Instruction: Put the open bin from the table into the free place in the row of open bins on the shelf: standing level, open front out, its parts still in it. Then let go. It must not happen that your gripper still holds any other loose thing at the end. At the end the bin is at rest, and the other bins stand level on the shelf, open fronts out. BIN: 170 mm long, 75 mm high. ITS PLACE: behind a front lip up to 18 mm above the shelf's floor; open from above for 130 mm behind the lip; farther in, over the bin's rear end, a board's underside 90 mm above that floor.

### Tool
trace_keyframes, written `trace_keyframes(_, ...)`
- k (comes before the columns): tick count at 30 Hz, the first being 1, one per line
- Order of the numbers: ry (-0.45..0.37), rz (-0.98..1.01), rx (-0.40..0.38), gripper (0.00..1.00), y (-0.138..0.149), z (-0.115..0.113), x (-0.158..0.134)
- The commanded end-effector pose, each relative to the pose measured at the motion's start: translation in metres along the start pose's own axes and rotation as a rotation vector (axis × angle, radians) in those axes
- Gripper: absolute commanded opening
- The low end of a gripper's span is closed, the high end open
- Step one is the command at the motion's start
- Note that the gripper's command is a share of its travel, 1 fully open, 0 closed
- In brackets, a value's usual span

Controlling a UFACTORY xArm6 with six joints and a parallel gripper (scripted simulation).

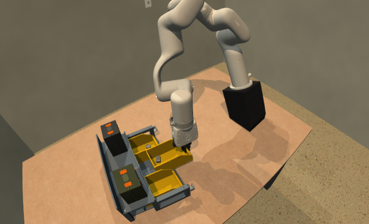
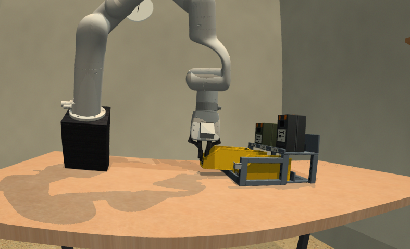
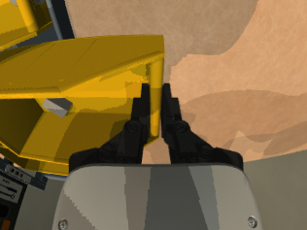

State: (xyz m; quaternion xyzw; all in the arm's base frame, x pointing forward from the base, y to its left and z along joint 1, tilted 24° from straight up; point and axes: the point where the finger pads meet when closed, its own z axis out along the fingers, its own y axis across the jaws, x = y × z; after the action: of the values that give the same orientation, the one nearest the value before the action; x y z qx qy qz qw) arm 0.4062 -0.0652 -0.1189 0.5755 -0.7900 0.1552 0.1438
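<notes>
My gripper [image 1: 184,148] is shut on the front wall of a yellow open bin [image 1: 169,158]. It also shows in the side view [image 2: 207,154] and the wrist view [image 3: 154,106]. The bin [image 2: 228,158] sticks out of the grey shelf [image 1: 141,169], its rear end in the middle place between two other yellow bins [image 1: 141,143] [image 1: 163,182]. Its front end is raised, so it tilts. A small grey part [image 1: 158,159] lies inside it; the part also shows in the wrist view [image 3: 57,107].
A black case [image 1: 114,137] and an olive case [image 1: 128,183] stand on the shelf's upper board. The arm's black base block [image 1: 244,104] stands at the back right. The table's edge runs close to the right.
</notes>
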Motion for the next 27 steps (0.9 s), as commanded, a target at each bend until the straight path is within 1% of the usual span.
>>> trace_keyframes(1, -0.001, 0.001, 0.003, 0.0, -0.006, -0.0011, -0.0004)
trace_keyframes(11, -0.001, 0.001, 0.003, 0.0, -0.006, -0.0011, -0.0004)
trace_keyframes(16, -0.001, 0.001, 0.003, 0.0, -0.0159, -0.0011, -0.0004)
trace_keyframes(27, -0.001, 0.001, 0.003, 0.0, -0.0159, -0.0011, -0.0004)
